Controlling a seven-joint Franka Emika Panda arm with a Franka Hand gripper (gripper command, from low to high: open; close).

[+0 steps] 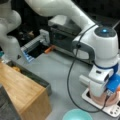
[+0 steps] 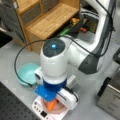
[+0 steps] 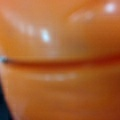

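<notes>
The hand (image 2: 51, 105) sits low over a round pinkish plate (image 2: 60, 108) on a white scale (image 2: 41, 111); glossy orange fills the wrist view. Its opening cannot be told. A smooth teal bowl (image 2: 26, 72) lies at ten o'clock.

A teal bowl (image 2: 27, 73) sits on the grey table (image 1: 62, 72) beside a wooden shelf (image 2: 47, 20); a metal box (image 2: 110, 100) stands at a front view's right.

hand (image 2: 51, 105) — fingers hidden by wrist | orange object (image 3: 60, 60) — blurred, fills wrist view | teal bowl (image 1: 76, 115) — cut off
</notes>
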